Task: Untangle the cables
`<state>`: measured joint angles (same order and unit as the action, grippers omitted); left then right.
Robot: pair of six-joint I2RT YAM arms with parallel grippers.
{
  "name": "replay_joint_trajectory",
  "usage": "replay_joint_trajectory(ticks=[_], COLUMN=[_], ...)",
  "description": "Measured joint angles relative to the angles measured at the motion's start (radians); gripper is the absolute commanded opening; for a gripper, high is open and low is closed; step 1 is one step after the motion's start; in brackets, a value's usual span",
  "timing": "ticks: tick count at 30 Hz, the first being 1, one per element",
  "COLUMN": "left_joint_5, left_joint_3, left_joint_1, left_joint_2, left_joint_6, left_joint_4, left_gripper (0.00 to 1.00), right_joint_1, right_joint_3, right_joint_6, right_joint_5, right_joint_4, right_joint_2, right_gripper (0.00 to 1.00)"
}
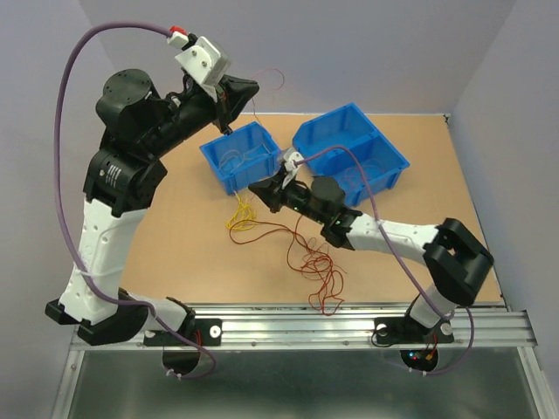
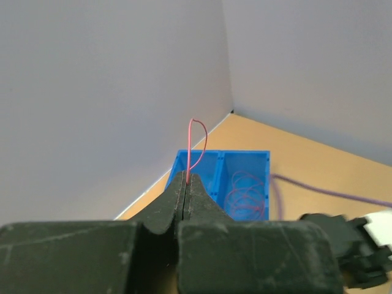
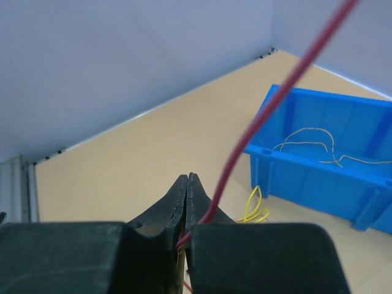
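The cables are thin red, dark red and yellow wires. A loose tangle [image 1: 313, 262] lies on the table in front of the bins, with yellow loops [image 1: 240, 216] at its left. My left gripper [image 1: 248, 90] is raised high over the back of the table and shut on a thin red wire [image 2: 196, 142] that loops above its tips [image 2: 187, 176]. My right gripper [image 1: 260, 188] is well above the table near the small blue bin and shut [image 3: 187, 179] on a dark red wire [image 3: 269, 104] that runs up and right out of frame. Yellow loops [image 3: 256, 206] lie just beyond it.
A small blue bin [image 1: 211, 150] holds pale wires [image 3: 306, 138]. A larger two-compartment blue bin [image 1: 389, 157] stands to its right, with pink wire coils [image 2: 246, 196] in one compartment. Grey walls close the back and sides. Purple arm cords [image 1: 65, 131] arc over both arms.
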<state>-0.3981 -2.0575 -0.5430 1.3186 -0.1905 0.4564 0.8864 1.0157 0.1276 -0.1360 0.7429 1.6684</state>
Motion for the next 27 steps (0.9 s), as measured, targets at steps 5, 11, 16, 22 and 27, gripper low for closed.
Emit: replay_joint_trajectory(ticks=[5,11,16,22,27], left_joint_5=[-0.021,-0.114,-0.292,-0.523,-0.658], left_joint_3=[0.037,0.190,0.447,0.649,0.787], left_joint_1=[0.113,0.165,0.163,0.150,0.127], left_joint_2=[0.066,0.143,0.180,0.272,0.254], left_joint_6=[-0.003,-0.021,-0.048,-0.152,-0.266], left_joint_4=[-0.022,-0.081,-0.162,-0.241,-0.291], left_gripper=[0.00,0.00,0.00,0.00,0.00], right_joint_1=[0.004,0.005,0.005,0.005,0.005], right_joint_3=[-0.121,-0.185,-0.243,-0.305,-0.303], right_joint_6=[0.002,-0.035,-0.069,-0.103,-0.110], right_joint_5=[-0.001,0.033,0.106,0.355,0.496], right_joint_4=[-0.010,-0.012,-0.031,-0.029,-0.073], right_joint_2=[-0.254,-0.505,-0.621,-0.650,-0.577], right_gripper=[0.01,0.01,0.01,0.00,0.00])
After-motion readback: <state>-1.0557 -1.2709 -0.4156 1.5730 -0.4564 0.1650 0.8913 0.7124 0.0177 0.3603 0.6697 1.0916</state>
